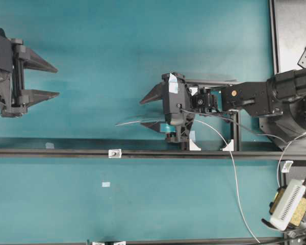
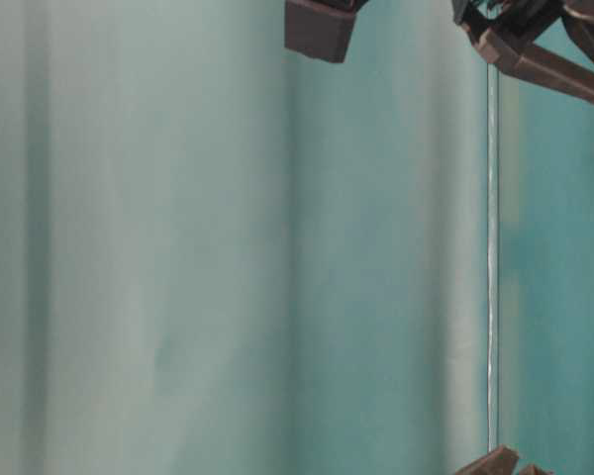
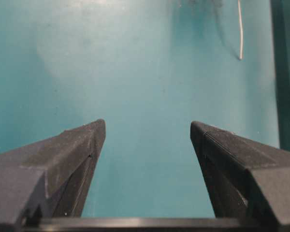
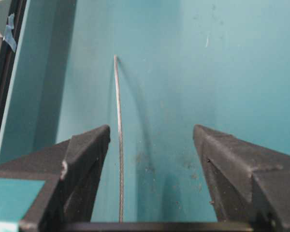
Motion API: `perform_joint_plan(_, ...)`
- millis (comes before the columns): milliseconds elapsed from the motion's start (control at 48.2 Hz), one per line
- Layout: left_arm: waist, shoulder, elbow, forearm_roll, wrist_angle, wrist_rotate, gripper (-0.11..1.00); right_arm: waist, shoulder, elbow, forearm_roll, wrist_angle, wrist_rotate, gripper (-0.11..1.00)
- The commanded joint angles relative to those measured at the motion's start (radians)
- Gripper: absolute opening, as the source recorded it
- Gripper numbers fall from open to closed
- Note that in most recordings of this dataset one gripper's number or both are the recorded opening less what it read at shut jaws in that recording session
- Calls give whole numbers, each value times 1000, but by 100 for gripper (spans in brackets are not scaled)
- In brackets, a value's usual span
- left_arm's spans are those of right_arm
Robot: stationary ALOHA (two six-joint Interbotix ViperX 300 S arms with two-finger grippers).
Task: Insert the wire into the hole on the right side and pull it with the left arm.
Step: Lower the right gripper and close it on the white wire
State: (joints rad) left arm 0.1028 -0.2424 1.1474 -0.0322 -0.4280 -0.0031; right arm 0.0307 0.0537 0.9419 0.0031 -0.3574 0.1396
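1. Left gripper (image 1: 50,80): upper left of the overhead view, black, two tapering fingers pointing toward the frame's right. The fingers are spread wide with nothing between them; the left wrist view shows only bare teal surface in the gap.

2. Right gripper (image 1: 149,112): centre of the overhead view, black with pale blue tape patches, fingers pointing toward the frame's left. The fingers are spread apart, not pinching anything.

3. Wire (image 4: 119,145): thin, pale grey-white. In the right wrist view it runs up the frame between the two fingers, close beside the left-hand one, ending in a free tip in the upper middle. No finger presses on it. In the overhead view its tip pokes out just left of the right gripper, and its length trails away to the lower right of the frame.

4. Bracket (image 1: 114,153): small, silver-white, on the dark rail (image 1: 51,152) crossing the overhead view, below and left of the right gripper. Its hole is too small to make out. The wire tip lies apart from it.

5. Table surface (image 1: 117,51): teal.

6. Table-level view: blurred; only dark gripper parts at the top and bottom edges and a thin vertical line at right can be told.
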Motion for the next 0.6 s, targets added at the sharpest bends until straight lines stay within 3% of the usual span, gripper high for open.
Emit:
perform_joint_plan(0,3,-9,-8,-2,-8,-2,93,2,-6,-20,2,-9,0,79)
perform_joint_plan(580,3,-8,-6,-2,-8,-3,93,-8,29,-34,3,-25,2,79)
